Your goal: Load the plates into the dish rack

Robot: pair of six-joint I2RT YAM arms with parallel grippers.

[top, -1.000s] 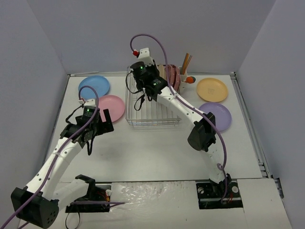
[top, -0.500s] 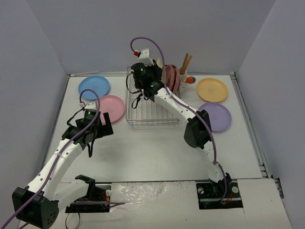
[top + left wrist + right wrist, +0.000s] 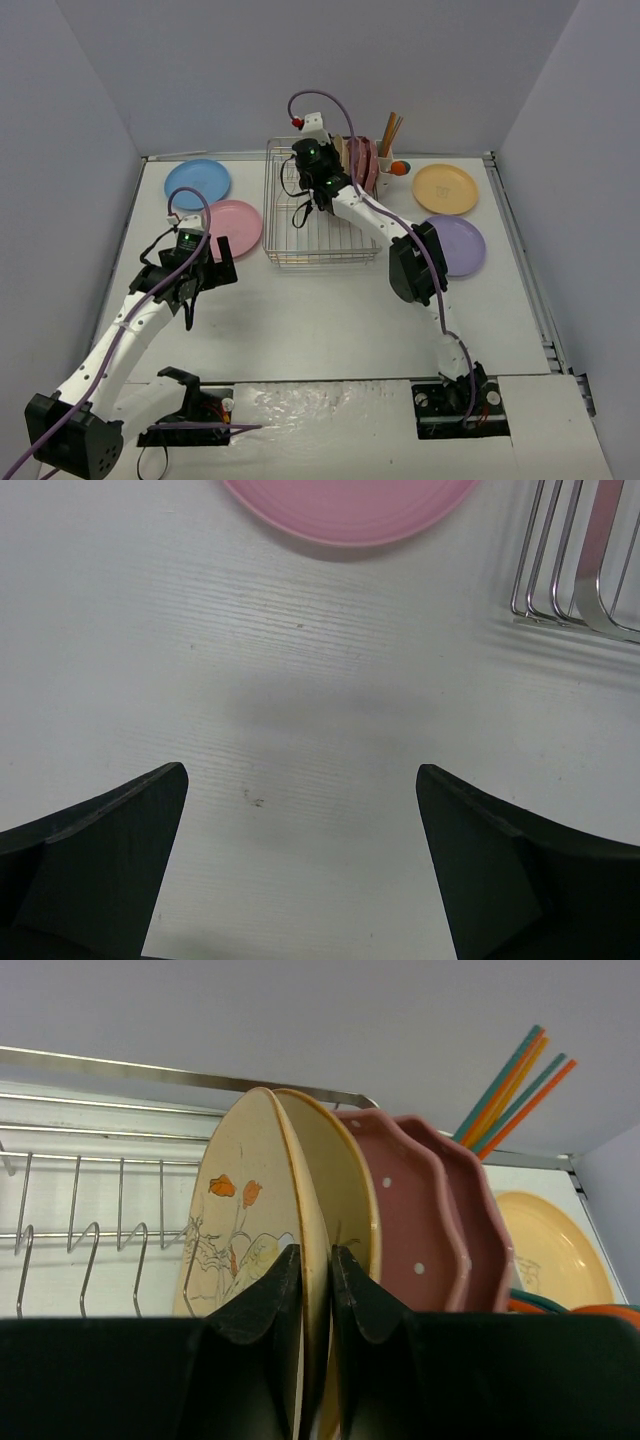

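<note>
The silver wire dish rack [image 3: 318, 238] stands at the back centre. My right gripper [image 3: 315, 1256] is shut on the rim of a beige plate with a printed picture [image 3: 250, 1195], held upright over the rack [image 3: 95, 1225]. Right behind it stand a second beige plate [image 3: 350, 1185] and two scalloped dark-pink dotted plates [image 3: 415, 1220]. In the top view the right gripper [image 3: 322, 172] is above the rack's back half. A pink plate [image 3: 237, 225], a blue one [image 3: 197, 180], an orange-yellow one [image 3: 445, 187] and a lavender one [image 3: 458, 243] lie flat on the table. My left gripper [image 3: 220, 260] hovers open just short of the pink plate [image 3: 350, 505].
A white cup with orange and teal sticks [image 3: 390, 140] hangs at the rack's right back corner. The rack's near corner [image 3: 570, 560] shows at the left wrist view's upper right. Grey walls close in the table on three sides.
My right gripper has lowered the beige plate towards the rack, up against the plates standing at its right end. The left arm has barely shifted.
</note>
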